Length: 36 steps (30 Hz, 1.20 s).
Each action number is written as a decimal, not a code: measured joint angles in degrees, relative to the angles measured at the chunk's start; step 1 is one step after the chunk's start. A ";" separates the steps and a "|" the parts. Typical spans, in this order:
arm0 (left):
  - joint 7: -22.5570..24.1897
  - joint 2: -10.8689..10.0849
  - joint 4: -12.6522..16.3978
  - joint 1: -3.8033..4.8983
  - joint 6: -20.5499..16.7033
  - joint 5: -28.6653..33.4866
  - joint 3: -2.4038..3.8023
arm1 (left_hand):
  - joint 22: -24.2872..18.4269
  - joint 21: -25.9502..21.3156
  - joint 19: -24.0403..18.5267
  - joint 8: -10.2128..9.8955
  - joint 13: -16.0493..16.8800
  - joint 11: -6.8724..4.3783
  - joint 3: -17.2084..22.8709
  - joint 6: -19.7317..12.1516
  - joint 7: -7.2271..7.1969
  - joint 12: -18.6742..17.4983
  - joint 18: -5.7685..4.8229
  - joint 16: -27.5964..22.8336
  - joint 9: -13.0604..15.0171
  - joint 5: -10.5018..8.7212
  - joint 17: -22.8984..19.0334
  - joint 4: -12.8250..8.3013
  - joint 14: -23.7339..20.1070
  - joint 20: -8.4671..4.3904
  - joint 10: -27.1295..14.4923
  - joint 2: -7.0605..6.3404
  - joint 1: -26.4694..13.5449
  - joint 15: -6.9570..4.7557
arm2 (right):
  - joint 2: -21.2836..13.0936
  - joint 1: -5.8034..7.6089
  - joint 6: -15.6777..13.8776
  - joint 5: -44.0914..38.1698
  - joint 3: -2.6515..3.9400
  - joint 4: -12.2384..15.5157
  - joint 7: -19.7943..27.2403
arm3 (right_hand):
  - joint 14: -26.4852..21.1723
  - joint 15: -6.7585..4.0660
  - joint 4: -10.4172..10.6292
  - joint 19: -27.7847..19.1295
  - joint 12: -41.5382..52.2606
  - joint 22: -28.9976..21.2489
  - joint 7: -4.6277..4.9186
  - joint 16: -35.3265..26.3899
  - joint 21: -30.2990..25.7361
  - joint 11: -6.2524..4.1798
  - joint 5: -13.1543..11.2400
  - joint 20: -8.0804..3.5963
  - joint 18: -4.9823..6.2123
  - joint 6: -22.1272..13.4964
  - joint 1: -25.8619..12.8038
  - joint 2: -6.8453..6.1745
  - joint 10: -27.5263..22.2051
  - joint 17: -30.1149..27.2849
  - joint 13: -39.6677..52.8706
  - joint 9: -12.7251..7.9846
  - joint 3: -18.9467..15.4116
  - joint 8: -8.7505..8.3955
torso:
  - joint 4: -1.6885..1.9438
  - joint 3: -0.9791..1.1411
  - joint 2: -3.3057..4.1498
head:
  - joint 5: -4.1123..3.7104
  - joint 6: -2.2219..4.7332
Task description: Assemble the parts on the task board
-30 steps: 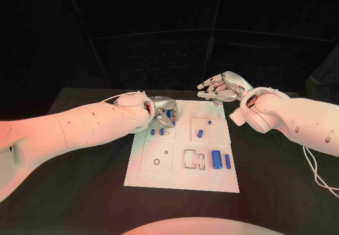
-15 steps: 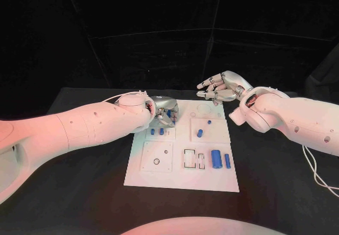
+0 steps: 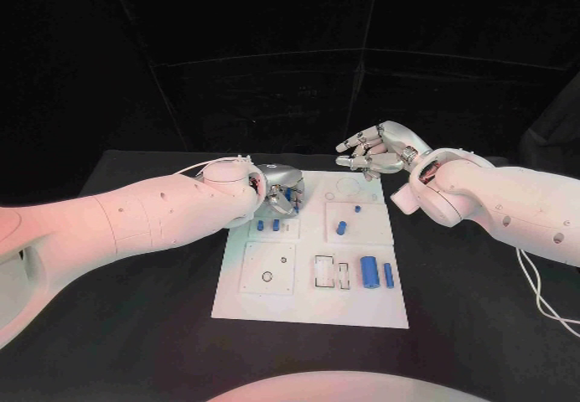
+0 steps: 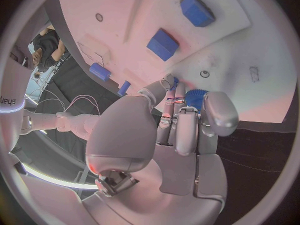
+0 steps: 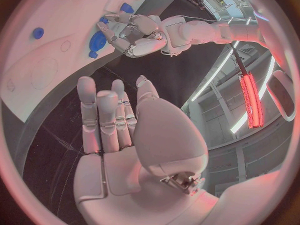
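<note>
Here the left hand [image 3: 281,188] sits low over the far-left part of the task board [image 3: 260,303], its fingers [image 4: 219,115] curled round a small blue part [image 4: 195,96], which the left wrist view shows pinched at the fingertips just above the white surface. Whether that part already touches the board cannot be told. Just beyond the fingertips in the left wrist view lies a small round hole [image 4: 205,74] in the board, and that is probably where the part belongs; the coming move turns on this short gap, with the part's axis seeming to run along the fingers toward the board. Judged from this, the hand needs only a slight shift to the left and down.

Nearer the robot from the left hand, 2 short blue pegs [image 3: 268,224] stand side by side on the board. Further out, toward the other arm, a small blue cylinder [image 3: 342,227] lies in the neighbouring panel, and at the near-right lie 2 larger blue cylinders [image 3: 377,272], their long axes running away from the robot.

The right hand [image 3: 377,151] hovers beyond the board's far edge, fingers spread and holding nothing. The left hand is plainly the nearer to the hole.
</note>
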 measured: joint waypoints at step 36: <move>0.48 -10.07 7.41 -0.03 -2.79 2.57 4.17 | 1.44 1.34 0.20 -2.48 -0.78 0.61 1.37 0.39 0.39 -3.72 -0.57 0.00 -0.12 0.00 -0.29 -0.54 0.00 0.20 1.04 -1.22 -1.22 0.01 | -0.12 -0.04 0.00 -0.02 0.00 -0.23 0.12 | 0.00 0.00 0.00 0.00 0.00 0.00 0.00 0.00 0.00 0.00 0.00 0.00 0.00 0.00 0.00 0.00 0.00 0.00 -0.03 0.00 0.00 0.00 | 0.20 -0.01 -0.02 | -0.01 0.61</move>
